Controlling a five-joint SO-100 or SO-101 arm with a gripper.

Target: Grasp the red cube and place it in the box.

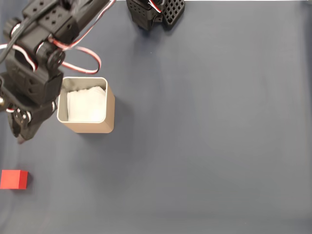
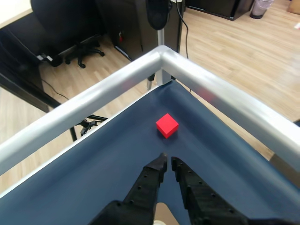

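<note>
The red cube (image 1: 14, 179) lies on the dark blue mat at the left edge of the fixed view, below and left of the box (image 1: 111, 108). The box is tan, open-topped, with a white lining inside. My black gripper (image 1: 20, 136) hangs left of the box and a little above the cube in the picture. In the wrist view the red cube (image 2: 167, 125) sits near the table's corner, a short way beyond my gripper (image 2: 168, 162), whose two black fingertips nearly touch with nothing between them.
A silver metal rail (image 2: 206, 89) frames the table corner just beyond the cube. Another black motor assembly (image 1: 155, 12) sits at the top edge of the fixed view. The mat stretches bare to the right of the box.
</note>
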